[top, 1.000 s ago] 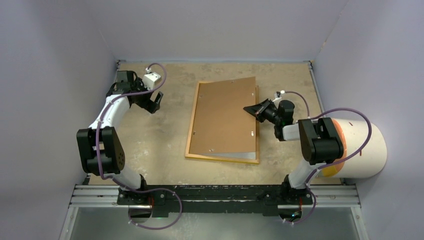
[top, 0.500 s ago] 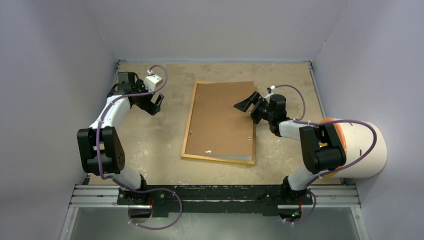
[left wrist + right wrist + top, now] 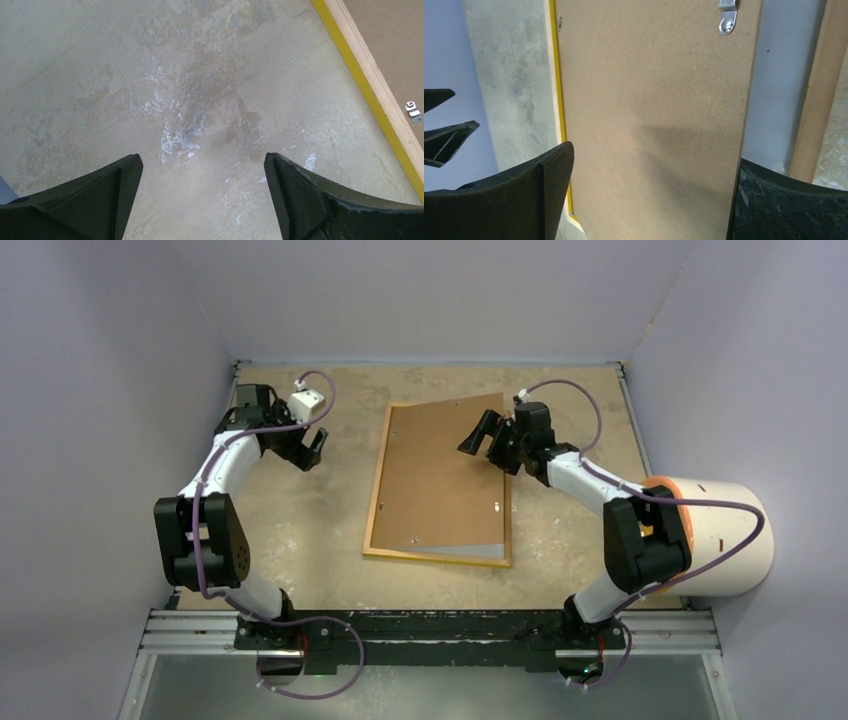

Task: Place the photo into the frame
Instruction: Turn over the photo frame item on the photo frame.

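— Where do we find the photo?
— Starting at the near end, a pale strip (image 3: 475,551) shows between the board and the frame's near rail. We take it for the photo's plain back, lying inside the frame, though we cannot tell it from glass.
— And the frame?
— The frame (image 3: 378,485) lies face down in the middle of the table (image 3: 300,530), its long axis running near to far. The brown board (image 3: 440,480) sits on it askew, and its far right corner seems to poke past the far rail.
— Which arm do we count on?
— The right gripper (image 3: 480,435). It is spread wide and empty, hovering over the board's far right part. The left gripper (image 3: 310,445), also spread and empty, hangs over bare table left of the frame, apart from it.
— So we judge that squaring the board falls to the right.
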Motion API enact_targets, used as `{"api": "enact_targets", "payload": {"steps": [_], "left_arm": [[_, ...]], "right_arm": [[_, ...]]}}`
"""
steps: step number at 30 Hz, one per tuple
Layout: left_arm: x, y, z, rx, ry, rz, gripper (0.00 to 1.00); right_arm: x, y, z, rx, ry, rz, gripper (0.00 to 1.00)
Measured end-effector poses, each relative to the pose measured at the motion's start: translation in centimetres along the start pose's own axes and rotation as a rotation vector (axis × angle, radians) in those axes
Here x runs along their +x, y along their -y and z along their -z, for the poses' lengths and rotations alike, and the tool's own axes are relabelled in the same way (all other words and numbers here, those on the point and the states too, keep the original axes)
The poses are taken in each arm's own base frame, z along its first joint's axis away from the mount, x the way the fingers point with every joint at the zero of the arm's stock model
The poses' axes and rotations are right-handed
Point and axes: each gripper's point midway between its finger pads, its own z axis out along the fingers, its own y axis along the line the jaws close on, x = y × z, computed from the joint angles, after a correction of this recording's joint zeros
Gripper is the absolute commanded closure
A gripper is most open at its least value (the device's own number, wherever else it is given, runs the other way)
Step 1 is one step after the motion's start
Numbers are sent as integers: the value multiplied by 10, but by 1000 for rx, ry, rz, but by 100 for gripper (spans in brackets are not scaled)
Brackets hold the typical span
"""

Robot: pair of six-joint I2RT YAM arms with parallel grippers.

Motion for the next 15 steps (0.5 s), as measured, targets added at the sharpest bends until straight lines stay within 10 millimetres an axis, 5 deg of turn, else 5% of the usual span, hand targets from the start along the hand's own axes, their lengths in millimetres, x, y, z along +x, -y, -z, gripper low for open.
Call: {"api": "enact_targets", "payload": {"steps": [15], "left_arm": [[5, 4, 1, 15, -20, 10, 0]], "right_arm": [[-2, 26, 16, 234, -94, 124, 1]]}}
